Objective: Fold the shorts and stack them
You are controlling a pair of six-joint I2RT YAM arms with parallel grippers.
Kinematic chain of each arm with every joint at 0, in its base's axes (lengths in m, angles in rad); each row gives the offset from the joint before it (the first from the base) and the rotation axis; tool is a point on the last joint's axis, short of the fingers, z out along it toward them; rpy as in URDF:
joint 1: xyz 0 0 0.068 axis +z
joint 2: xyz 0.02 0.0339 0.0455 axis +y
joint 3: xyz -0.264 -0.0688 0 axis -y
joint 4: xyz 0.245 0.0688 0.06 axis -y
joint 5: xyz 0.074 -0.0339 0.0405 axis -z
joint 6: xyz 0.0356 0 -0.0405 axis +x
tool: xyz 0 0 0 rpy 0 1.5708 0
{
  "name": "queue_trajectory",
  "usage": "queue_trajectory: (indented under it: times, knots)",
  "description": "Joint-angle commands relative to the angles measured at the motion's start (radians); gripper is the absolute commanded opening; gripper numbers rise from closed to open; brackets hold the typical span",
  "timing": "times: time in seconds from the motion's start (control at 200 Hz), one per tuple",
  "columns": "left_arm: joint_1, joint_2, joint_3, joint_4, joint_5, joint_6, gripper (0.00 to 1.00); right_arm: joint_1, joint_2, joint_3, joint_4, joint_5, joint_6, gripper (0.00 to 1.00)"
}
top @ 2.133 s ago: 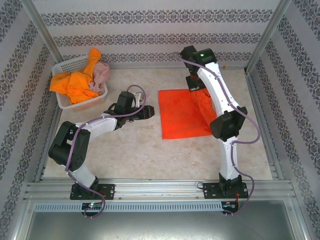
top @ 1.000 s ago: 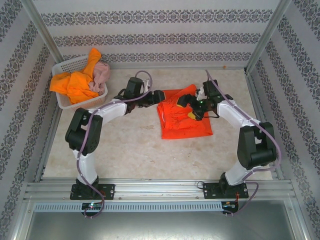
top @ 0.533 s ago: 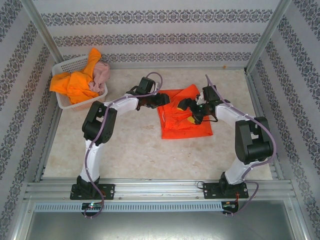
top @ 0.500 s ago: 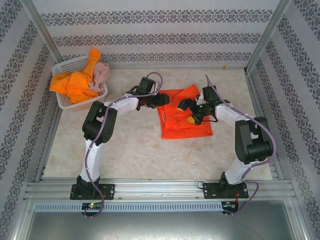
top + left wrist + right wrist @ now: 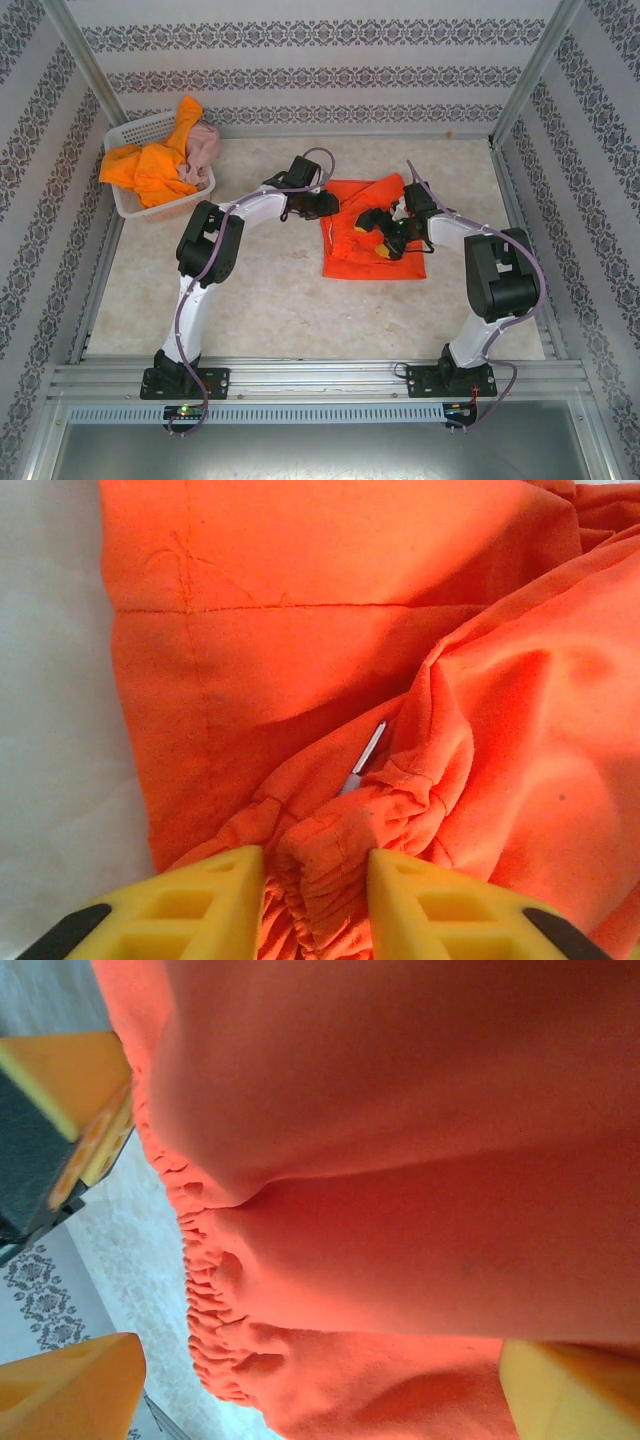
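Patterned wall panels enclose a pale marbled table (image 5: 260,290).

Top external view: the white mesh basket (image 5: 125,200) stands at the far left. It holds the bright orange shorts (image 5: 150,170) and the dusty pink shorts (image 5: 203,145), both in a loose heap. The red-orange shorts (image 5: 372,258) lie mid-table, flat at the near edge and rumpled along the far side. The left gripper (image 5: 322,206) is at their far-left corner. The right gripper (image 5: 378,228) is low over the rumpled part.

Left wrist view: the left gripper (image 5: 315,900) pinches a gathered ridge of the waistband (image 5: 330,845), and the cloth fills the gap between the yellow fingers (image 5: 215,900).

Right wrist view: the right gripper's fingers (image 5: 70,1390) are spread wide. Red-orange cloth lies across the space between them but is not clamped.

Assessment: the task is at an early stage. One pair is laid out and its fold is not complete. Two pairs are untouched in the basket, and no stack has been started.
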Motion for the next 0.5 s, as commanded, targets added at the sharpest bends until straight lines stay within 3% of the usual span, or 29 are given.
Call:
queue_trajectory:
  times: [0.0, 0.125, 0.265, 0.495]
  knots:
    - [-0.025, 0.024, 0.041, -0.058, -0.025, 0.024, 0.33, -0.006, 0.026, -0.017, 0.024, -0.021, 0.003, 0.91]
    - [-0.044, 0.063, 0.100, -0.106, -0.032, 0.031, 0.25, -0.010, 0.037, -0.015, 0.022, -0.024, -0.005, 0.91]
    - [-0.045, 0.066, 0.115, -0.142, -0.073, 0.046, 0.00, -0.022, 0.035, -0.017, 0.020, -0.030, -0.012, 0.91]
    - [-0.026, -0.065, 0.110, -0.140, -0.130, 0.083, 0.00, -0.035, 0.008, -0.034, 0.016, -0.051, -0.012, 0.91]
